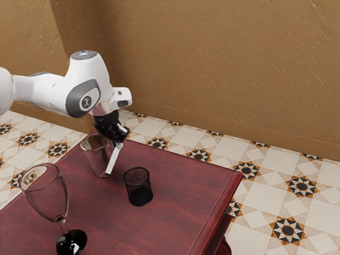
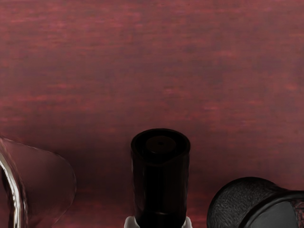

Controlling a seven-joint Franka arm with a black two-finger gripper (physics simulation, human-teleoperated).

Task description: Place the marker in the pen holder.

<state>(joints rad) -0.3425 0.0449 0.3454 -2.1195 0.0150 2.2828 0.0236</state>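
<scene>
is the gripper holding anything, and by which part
The marker: the gripper holds it near its black end, the white barrel slanting down below.

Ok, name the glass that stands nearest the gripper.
The stemless tumbler, close to the gripper; the wine glass has a stem and stands farther off.

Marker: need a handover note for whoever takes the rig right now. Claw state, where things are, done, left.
Claw: shut on the marker, which hangs tilted below it.
Pen holder: black mesh, upright on the table, to the exterior view's right of the marker.
Nearby: clear tumbler on the marker's other side; wine glass nearer the exterior camera.
Done: marker grasped.
Left: carry it over the holder, lower it in, release. I'd straighten it first and watch the tumbler, which looks close.
</scene>
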